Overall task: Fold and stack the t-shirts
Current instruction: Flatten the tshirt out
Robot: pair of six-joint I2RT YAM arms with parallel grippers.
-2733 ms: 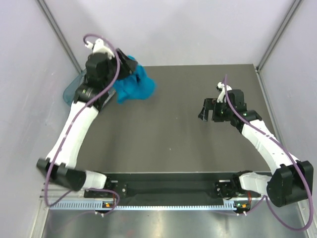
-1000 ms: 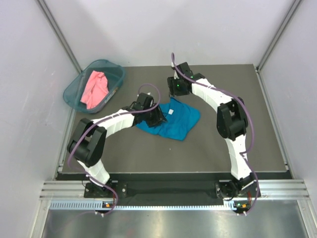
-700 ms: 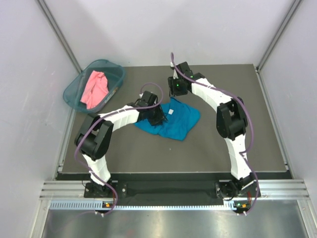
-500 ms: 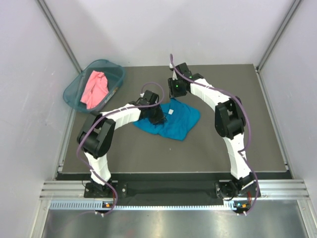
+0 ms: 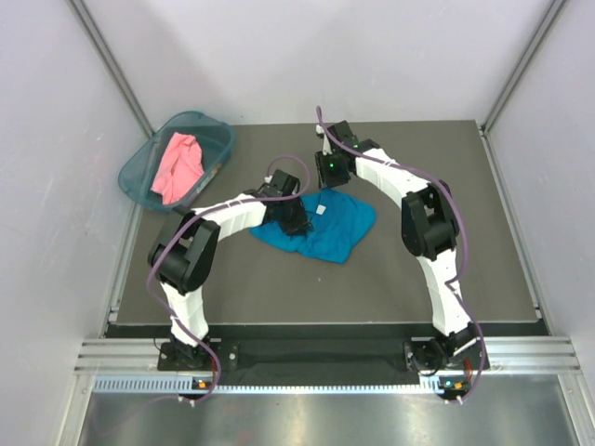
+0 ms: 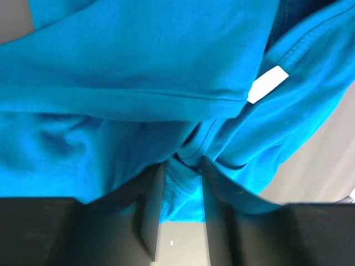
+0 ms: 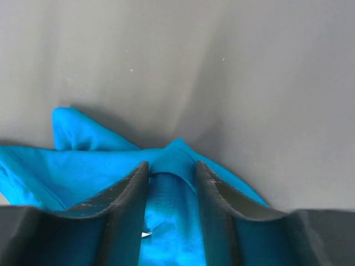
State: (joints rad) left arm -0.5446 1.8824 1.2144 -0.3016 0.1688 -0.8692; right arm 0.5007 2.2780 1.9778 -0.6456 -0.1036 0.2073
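Nips a fold of the teal-blue t-shirt (image 5: 337, 229) in the left gripper (image 5: 297, 222); clamps its far edge in the right gripper (image 5: 324, 183). Lies crumpled on the table (image 5: 446, 265) now, out of the basket (image 5: 133, 170) (salmon-pink t-shirt (image 5: 178, 165) still inside). Seems set for spreading flat.

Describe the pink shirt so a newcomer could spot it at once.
Start at the far left corner of the dark table, where a rigid teal plastic basket sits. The crumpled salmon-pink cloth t-shirt lies inside it. It is the only pink thing, and the only shirt in a container; the large teal-blue t-shirt lies mid-table.
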